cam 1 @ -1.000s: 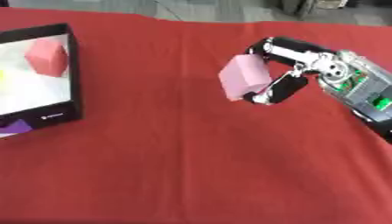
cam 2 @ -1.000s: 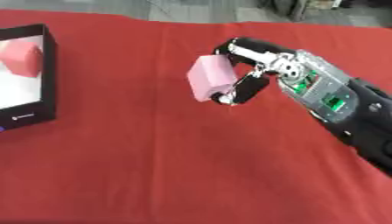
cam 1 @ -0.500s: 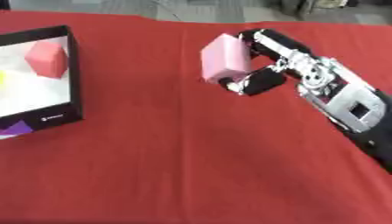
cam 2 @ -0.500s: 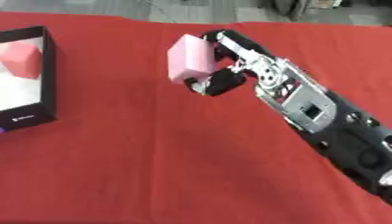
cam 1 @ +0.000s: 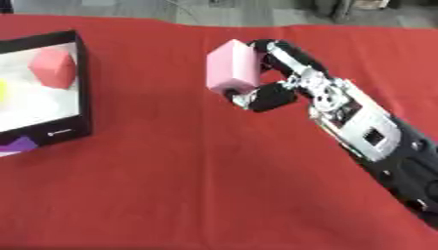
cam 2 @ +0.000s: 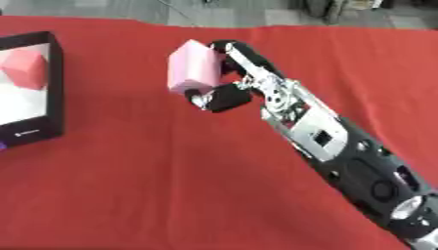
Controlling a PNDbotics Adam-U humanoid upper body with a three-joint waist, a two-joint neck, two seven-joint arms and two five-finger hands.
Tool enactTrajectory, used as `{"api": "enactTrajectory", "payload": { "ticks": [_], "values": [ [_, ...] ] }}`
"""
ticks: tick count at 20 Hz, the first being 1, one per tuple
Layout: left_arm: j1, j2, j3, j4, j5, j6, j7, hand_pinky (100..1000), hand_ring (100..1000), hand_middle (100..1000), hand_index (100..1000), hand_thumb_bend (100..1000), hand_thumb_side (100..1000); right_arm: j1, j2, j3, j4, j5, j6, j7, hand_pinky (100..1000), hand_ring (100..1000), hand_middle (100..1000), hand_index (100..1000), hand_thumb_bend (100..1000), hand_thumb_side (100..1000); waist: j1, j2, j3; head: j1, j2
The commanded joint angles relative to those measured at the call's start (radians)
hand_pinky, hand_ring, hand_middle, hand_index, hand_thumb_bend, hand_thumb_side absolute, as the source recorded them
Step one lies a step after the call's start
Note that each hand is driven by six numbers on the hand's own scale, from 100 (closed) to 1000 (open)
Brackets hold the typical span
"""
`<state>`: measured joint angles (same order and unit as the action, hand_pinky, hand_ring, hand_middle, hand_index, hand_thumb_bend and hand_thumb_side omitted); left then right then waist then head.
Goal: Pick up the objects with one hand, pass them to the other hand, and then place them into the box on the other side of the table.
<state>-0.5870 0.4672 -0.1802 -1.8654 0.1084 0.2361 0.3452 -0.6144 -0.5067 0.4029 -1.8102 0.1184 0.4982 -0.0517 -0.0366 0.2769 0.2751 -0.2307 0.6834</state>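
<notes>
My right hand [cam 1: 282, 83] reaches in from the lower right and is shut on a pink block [cam 1: 231, 66], held between fingers above and thumb below, over the middle of the red table. The block hangs clear of the cloth. A black box [cam 1: 84, 97] with a white floor stands at the left edge; inside it lie a red block [cam 1: 53, 68] and a bit of something yellow [cam 1: 3, 91]. My left hand shows in no view.
A red cloth [cam 1: 188, 185] covers the whole table. The table's far edge runs along the top, with grey floor beyond. A purple patch [cam 1: 17, 144] is on the front side of the box at the left edge.
My right arm has swung leftward and farther over the table, carrying the pink block from the right toward the middle. The box has not moved.
</notes>
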Motion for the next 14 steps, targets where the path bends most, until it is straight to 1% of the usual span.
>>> {"api": "enactTrajectory", "payload": {
  "ticks": [1,3,5,9,10,11,12,14],
  "values": [
    [-0.035,0.046,-0.014,-0.031,-0.022,0.01,-0.043,809,552,722,700,100,757,-0.005,0.041,0.004,0.004,0.02,-0.015,-0.041,773,521,421,567,100,133,0.007,-0.026,-0.001,0.002,0.001],
    [-0.056,0.063,-0.031,-0.044,-0.045,0.025,-0.095,810,556,725,705,100,738,0.002,0.066,0.01,0.012,0.033,-0.029,-0.07,772,518,419,566,100,134,0.008,-0.028,-0.001,0.003,0.002],
    [-0.085,0.082,-0.053,-0.063,-0.078,0.044,-0.166,813,567,732,720,100,703,0.013,0.091,0.012,0.02,0.038,-0.041,-0.105,770,512,415,565,100,156,0.01,-0.03,-0.003,0.005,0.004],
    [-0.15,0.112,-0.095,-0.102,-0.151,0.087,-0.344,815,583,737,738,100,672,0.04,0.136,0.024,0.036,0.003,-0.072,-0.2,768,504,410,562,100,207,0.014,-0.033,-0.005,0.01,0.009],
    [-0.166,0.117,-0.105,-0.11,-0.164,0.096,-0.382,816,586,737,739,100,672,0.046,0.145,0.029,0.04,-0.01,-0.084,-0.219,769,503,409,562,100,218,0.015,-0.034,-0.005,0.011,0.01],
    [-0.182,0.12,-0.115,-0.116,-0.173,0.104,-0.419,816,590,738,741,101,655,0.05,0.153,0.035,0.045,-0.023,-0.099,-0.234,770,501,407,561,100,190,0.016,-0.034,-0.006,0.011,0.01],
    [-0.197,0.123,-0.124,-0.12,-0.179,0.112,-0.453,816,592,739,741,100,679,0.054,0.16,0.042,0.049,-0.034,-0.118,-0.245,771,500,406,560,100,239,0.018,-0.035,-0.006,0.012,0.01],
    [-0.228,0.13,-0.147,-0.123,-0.186,0.131,-0.518,818,602,743,746,100,678,0.06,0.172,0.055,0.061,-0.053,-0.161,-0.257,772,499,405,560,100,252,0.021,-0.036,-0.006,0.012,0.012]
  ]
}}
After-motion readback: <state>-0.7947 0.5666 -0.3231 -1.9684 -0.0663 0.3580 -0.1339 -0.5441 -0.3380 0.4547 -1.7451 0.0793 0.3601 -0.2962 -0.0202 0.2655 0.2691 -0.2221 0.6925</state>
